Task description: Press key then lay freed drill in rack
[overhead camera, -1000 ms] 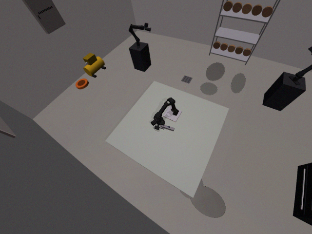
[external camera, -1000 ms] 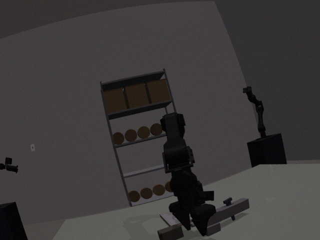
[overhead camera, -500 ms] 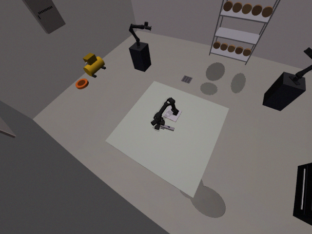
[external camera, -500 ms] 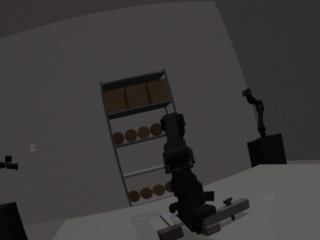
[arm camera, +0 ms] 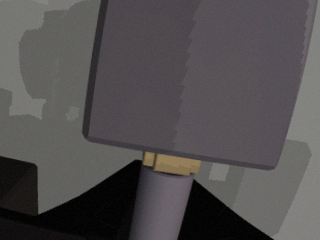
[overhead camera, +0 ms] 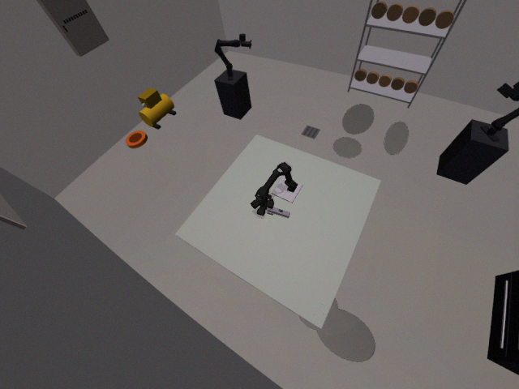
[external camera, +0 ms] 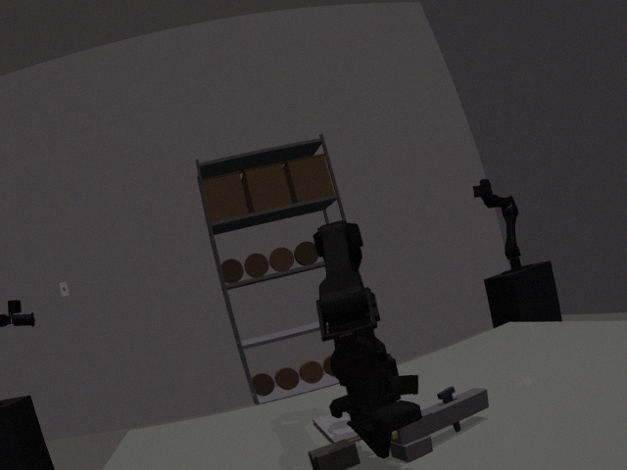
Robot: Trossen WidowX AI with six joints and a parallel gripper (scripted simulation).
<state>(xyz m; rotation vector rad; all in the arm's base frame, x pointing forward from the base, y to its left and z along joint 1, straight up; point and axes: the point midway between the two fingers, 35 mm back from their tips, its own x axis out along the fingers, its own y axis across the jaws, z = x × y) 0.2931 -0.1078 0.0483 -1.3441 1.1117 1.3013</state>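
Note:
A long grey holder bar rests on a smaller block on the table. The dark key stands through it, its head above the top and its lower end showing underneath. The grey drill juts from the bar's near end, with a gold-coloured collar between drill and bar. My gripper is shut on the drill just off the bar's end; its fingers hide the drill in the exterior view. A brownish block, perhaps the rack, lies beside the gripper.
A pale plate lies under the arm's base on the light table. A thin gold-coloured rod shows between the brownish block and the gripper in the exterior view. Shelving, pedestals with other arms and a yellow tank stand away from the table.

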